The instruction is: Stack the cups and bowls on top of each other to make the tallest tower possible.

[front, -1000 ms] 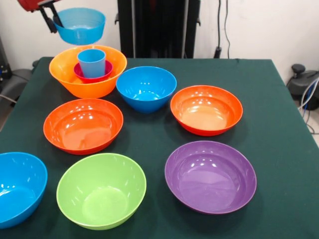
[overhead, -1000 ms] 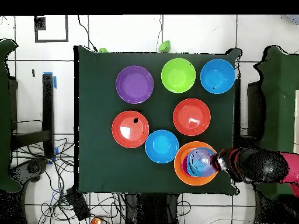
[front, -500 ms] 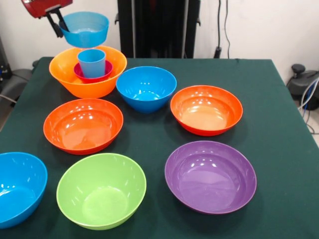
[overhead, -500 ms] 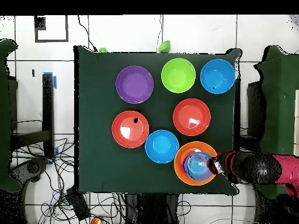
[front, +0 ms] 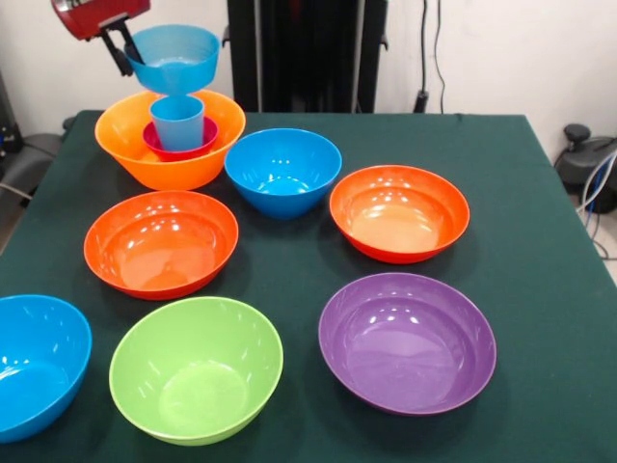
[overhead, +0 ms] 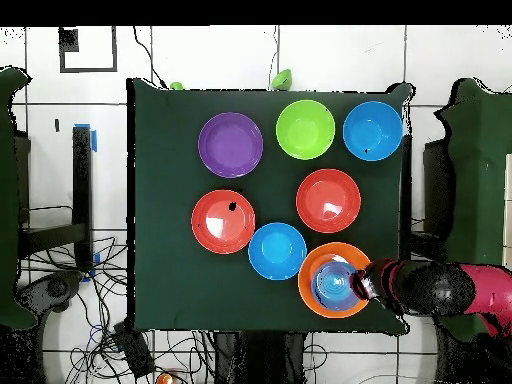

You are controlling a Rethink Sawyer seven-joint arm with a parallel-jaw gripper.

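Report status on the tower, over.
Gripper shut on pale-blue bowl, held above the tumbler. Tumbler sits in magenta bowl, inside yellow-orange bowl. Nothing in the way.

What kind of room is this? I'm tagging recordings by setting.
Probably a robotics lab: a green-clothed table set with plastic bowls, loose cables on a tiled floor, and a gripper holding a pale-blue bowl above a tumbler.

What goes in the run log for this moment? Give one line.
phase: placing | end effector: shut on small pale-blue bowl | position: over tumbler in magenta bowl, in yellow-orange bowl | release: pending
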